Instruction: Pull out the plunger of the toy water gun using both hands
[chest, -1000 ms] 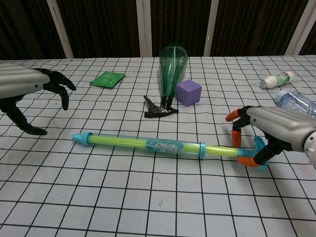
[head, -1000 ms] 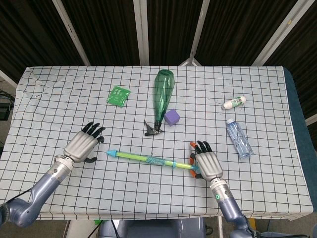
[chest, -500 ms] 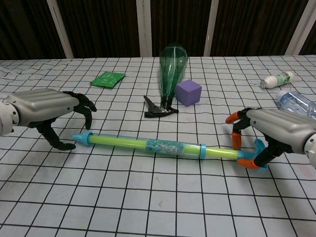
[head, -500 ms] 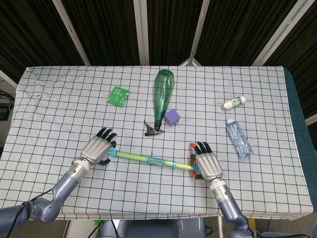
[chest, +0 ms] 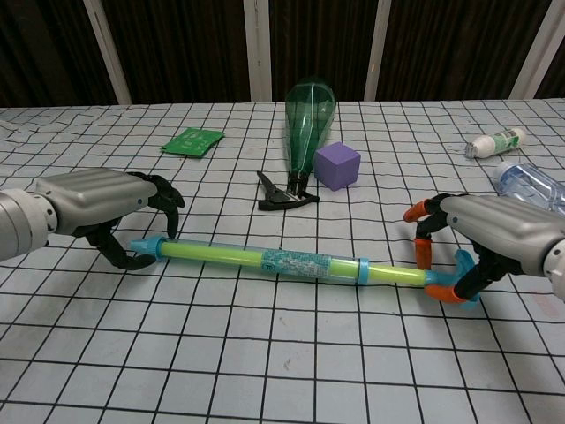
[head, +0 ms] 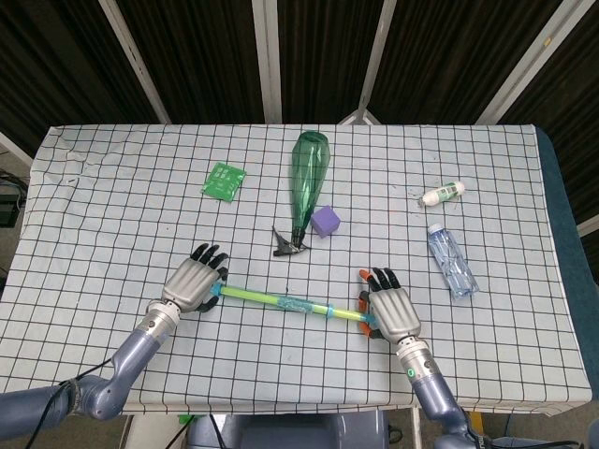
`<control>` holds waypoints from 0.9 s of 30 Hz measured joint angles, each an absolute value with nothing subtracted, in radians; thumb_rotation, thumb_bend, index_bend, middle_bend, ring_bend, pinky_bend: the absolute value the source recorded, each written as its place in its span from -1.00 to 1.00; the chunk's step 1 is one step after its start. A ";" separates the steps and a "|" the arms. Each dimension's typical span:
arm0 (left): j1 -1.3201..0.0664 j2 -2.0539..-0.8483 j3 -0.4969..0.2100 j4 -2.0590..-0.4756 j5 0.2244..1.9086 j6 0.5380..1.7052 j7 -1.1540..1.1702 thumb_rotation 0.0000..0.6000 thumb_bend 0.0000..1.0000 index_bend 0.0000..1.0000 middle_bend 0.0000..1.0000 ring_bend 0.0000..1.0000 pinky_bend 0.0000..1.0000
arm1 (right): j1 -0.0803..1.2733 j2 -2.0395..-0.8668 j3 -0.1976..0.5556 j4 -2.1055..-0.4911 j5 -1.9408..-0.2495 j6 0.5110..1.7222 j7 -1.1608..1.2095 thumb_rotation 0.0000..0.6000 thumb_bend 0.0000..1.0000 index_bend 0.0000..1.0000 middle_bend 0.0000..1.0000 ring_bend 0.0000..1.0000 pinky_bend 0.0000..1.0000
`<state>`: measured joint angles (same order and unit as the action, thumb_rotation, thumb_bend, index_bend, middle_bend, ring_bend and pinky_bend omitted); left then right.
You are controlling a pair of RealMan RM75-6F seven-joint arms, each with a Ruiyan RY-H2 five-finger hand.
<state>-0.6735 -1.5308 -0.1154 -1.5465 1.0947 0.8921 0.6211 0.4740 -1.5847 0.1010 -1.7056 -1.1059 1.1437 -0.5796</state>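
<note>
The toy water gun [head: 281,301] [chest: 291,261], a long green and cyan tube, lies flat on the checked cloth, nozzle end to the left. My left hand [head: 192,282] [chest: 97,203] arches over the blue nozzle tip [chest: 146,246], fingers above and thumb beside it, with a gap still showing. At the other end my right hand [head: 393,313] [chest: 494,230] curls around the blue plunger handle [chest: 444,287] and grips it. A short stretch of green rod shows between barrel and handle.
Behind the gun lie a green plastic bottle [head: 307,178] with a black spray trigger head and a purple cube [head: 326,221]. A green packet [head: 223,180] is at the back left. A clear water bottle [head: 451,260] and a small white bottle [head: 441,195] lie to the right.
My left hand has moved right and down from open table to the gun's nozzle end, and now arches over it. The right hand and the gun have barely moved.
</note>
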 measured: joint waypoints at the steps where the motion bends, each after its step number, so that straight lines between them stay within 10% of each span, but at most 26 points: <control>1: -0.675 -1.533 -0.114 -1.546 1.092 0.893 0.621 1.00 -0.04 -0.22 -0.76 -1.00 -1.00 | 0.474 -1.585 0.100 -1.706 -1.104 1.145 -0.581 1.00 -0.15 0.34 -0.67 -1.00 -1.00; 27: -0.655 -1.501 -0.085 -1.593 1.130 0.984 0.553 1.00 0.06 0.19 -0.66 -1.00 -1.00 | 0.478 -1.562 0.101 -1.737 -1.124 1.182 -0.582 1.00 -0.14 0.34 -0.66 -1.00 -1.00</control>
<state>-0.6548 -1.5008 -0.0855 -1.5934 1.1298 0.9842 0.5534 0.4777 -1.5624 0.1011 -1.7371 -1.1236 1.1820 -0.5823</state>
